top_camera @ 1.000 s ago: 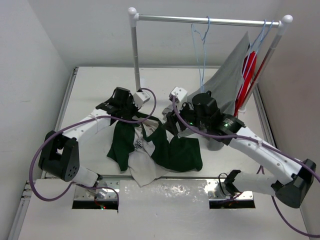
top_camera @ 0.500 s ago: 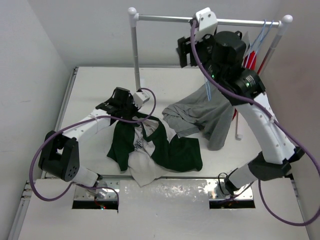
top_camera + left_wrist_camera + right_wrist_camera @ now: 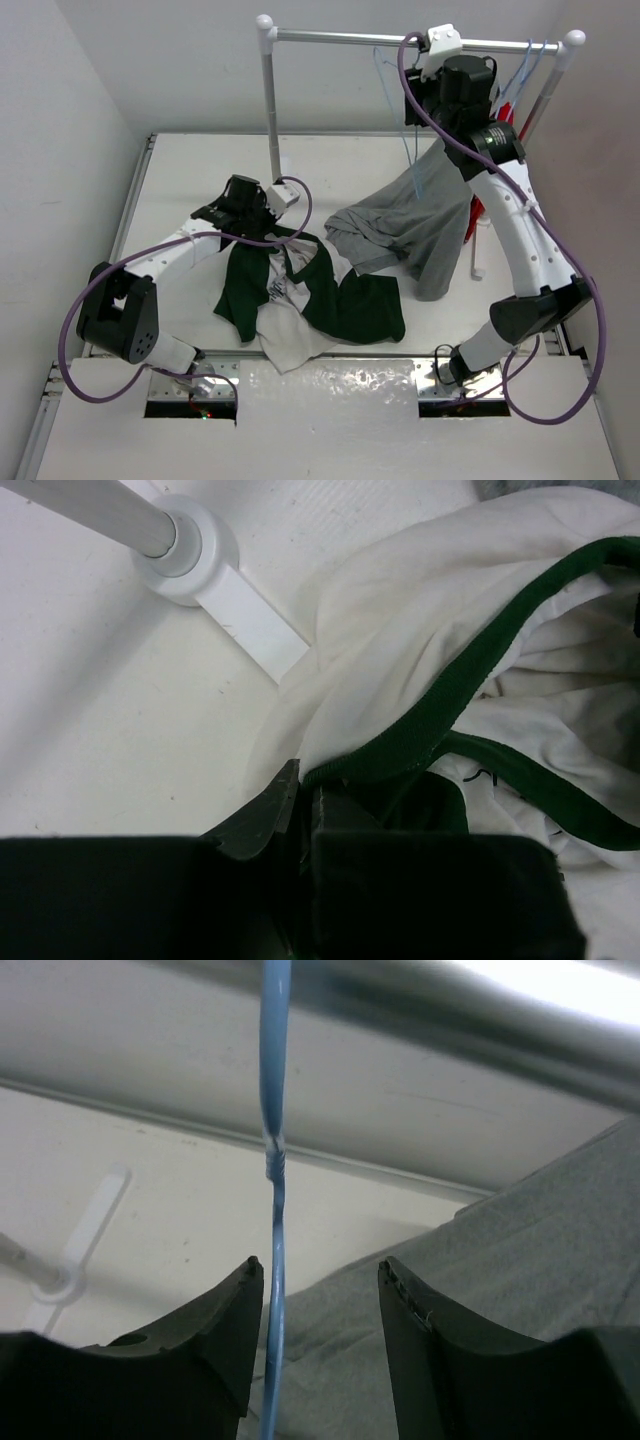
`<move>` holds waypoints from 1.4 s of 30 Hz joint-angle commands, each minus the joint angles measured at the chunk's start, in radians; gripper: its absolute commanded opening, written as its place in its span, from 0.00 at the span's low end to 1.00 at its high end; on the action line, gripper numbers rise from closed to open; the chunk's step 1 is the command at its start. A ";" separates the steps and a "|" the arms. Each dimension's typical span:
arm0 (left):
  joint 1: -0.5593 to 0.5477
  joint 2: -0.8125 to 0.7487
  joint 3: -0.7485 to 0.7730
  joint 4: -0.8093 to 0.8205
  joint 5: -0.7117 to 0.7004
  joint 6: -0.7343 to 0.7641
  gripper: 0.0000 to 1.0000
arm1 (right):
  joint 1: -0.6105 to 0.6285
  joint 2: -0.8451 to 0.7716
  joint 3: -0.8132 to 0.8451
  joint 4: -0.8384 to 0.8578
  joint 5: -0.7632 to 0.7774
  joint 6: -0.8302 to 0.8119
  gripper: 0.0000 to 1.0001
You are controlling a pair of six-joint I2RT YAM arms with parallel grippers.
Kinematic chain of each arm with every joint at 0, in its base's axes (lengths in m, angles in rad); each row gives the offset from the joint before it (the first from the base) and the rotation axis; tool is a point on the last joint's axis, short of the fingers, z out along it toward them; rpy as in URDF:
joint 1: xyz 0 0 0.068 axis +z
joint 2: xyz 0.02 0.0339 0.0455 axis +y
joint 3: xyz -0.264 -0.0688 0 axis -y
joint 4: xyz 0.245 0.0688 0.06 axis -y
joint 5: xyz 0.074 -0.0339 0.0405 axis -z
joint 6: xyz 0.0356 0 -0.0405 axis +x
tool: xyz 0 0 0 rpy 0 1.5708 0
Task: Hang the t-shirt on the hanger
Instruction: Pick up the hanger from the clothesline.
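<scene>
The white and dark green t-shirt [image 3: 310,295] lies crumpled on the table. My left gripper [image 3: 262,226] is shut on its green collar edge, seen close up in the left wrist view [image 3: 305,788] with the white cloth [image 3: 400,630] bunched beyond it. The light-blue wire hanger [image 3: 408,140] hangs from the rail [image 3: 340,38]. My right gripper [image 3: 415,105] is raised to the rail, open. In the right wrist view the hanger's twisted neck [image 3: 273,1210] stands between the jaws of the gripper [image 3: 320,1280], close to the left finger, not clamped.
A plain grey shirt [image 3: 420,225] drapes from the rack's right side onto the table, also under my right gripper [image 3: 520,1280]. A red garment [image 3: 476,212] and more hangers [image 3: 530,60] hang at the right. The rack's left post [image 3: 270,110] and foot [image 3: 190,550] stand near my left gripper.
My right arm rose from well above the table near the t-shirt up to the rail and shifted right, open around the hanger's neck. The grey shirt lies as before. The left arm has not moved.
</scene>
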 commanded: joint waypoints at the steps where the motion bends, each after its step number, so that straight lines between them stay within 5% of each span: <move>1: 0.007 -0.043 -0.006 0.014 0.007 -0.006 0.00 | -0.023 0.012 -0.039 0.066 -0.095 0.045 0.44; 5: 0.007 -0.043 -0.006 0.014 0.009 -0.003 0.00 | -0.026 0.011 -0.047 0.075 -0.123 0.051 0.33; 10: 0.007 -0.043 -0.007 0.014 0.010 -0.003 0.00 | -0.026 -0.012 -0.074 0.101 -0.114 0.033 0.00; 21: 0.007 -0.046 -0.006 0.008 0.013 -0.004 0.00 | -0.026 -0.092 -0.099 0.204 -0.158 -0.016 0.00; 28: 0.009 -0.043 -0.009 0.019 -0.011 -0.010 0.00 | -0.024 -0.078 -0.007 0.080 -0.307 -0.090 0.00; 37: 0.018 0.015 0.063 0.022 -0.016 -0.065 0.00 | 0.025 -0.359 -0.510 0.219 -0.555 0.035 0.00; 42: 0.021 0.076 0.132 -0.003 -0.040 -0.096 0.00 | 0.069 -0.544 -0.863 0.338 -0.490 0.152 0.00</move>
